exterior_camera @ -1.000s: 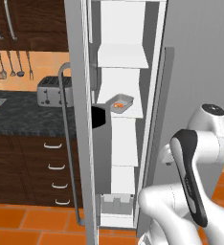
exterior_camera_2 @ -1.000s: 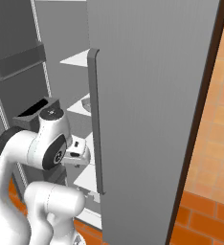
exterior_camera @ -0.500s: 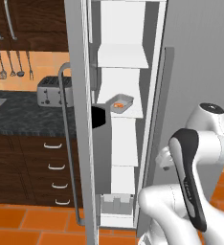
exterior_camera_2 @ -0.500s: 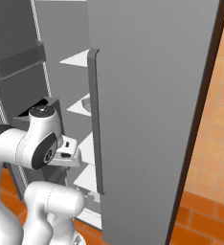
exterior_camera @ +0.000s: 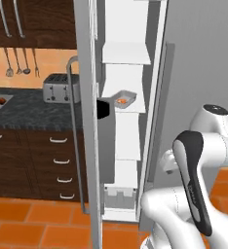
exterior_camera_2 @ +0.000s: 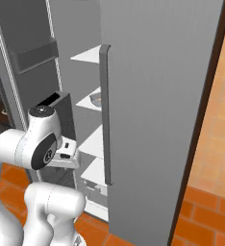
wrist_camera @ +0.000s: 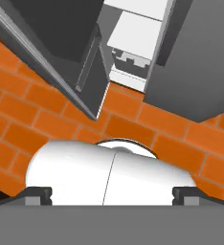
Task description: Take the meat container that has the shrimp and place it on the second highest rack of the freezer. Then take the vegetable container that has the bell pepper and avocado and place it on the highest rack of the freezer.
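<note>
Meat container (exterior_camera: pixel 124 99) holding the shrimp (exterior_camera: pixel 121 101) sits on a freezer (exterior_camera: pixel 127 58) shelf

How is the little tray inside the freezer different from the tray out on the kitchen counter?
The tray in the freezer sits on a white shelf and holds one small orange piece, the shrimp. The tray on the counter rests on the dark speckled counter and holds a few rounded yellow and orange lumps. The freezer tray also sits higher up. Both are shallow, light-coloured trays holding food.
</note>
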Controlling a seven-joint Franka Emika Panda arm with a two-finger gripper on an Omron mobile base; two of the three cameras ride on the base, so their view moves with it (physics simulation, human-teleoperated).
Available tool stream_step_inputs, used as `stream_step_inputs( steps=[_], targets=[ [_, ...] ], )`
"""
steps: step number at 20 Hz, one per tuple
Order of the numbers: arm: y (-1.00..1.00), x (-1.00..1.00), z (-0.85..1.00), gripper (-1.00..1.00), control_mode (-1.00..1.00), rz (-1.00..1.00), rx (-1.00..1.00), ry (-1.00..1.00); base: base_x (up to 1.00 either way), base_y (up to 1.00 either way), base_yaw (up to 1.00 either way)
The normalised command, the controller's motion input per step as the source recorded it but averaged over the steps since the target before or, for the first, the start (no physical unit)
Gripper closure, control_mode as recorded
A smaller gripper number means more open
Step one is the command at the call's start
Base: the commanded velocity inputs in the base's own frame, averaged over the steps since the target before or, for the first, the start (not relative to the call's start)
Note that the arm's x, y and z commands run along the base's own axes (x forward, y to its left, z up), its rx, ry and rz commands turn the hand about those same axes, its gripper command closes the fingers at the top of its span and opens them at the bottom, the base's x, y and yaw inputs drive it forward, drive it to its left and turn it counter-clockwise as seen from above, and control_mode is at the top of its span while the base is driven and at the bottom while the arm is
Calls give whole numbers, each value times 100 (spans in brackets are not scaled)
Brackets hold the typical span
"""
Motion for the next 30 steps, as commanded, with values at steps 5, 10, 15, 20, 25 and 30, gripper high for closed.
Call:
stream_step_inputs(
  steps=[5,10,15,20,25,30],
  targets=[
    [0,0,0,-100,100,0,0,0,-70,82,36],
    [0,0,0,-100,100,0,0,0,-42,96,71],
    [0,0,0,-100,100,0,0,0,-31,95,76],
    [0,0,0,-100,100,0,0,0,-29,87,69],
    [0,0,0,-100,100,0,0,0,17,56,61],
    [0,0,0,-100,100,0,0,0,84,-18,32]
  ],
)
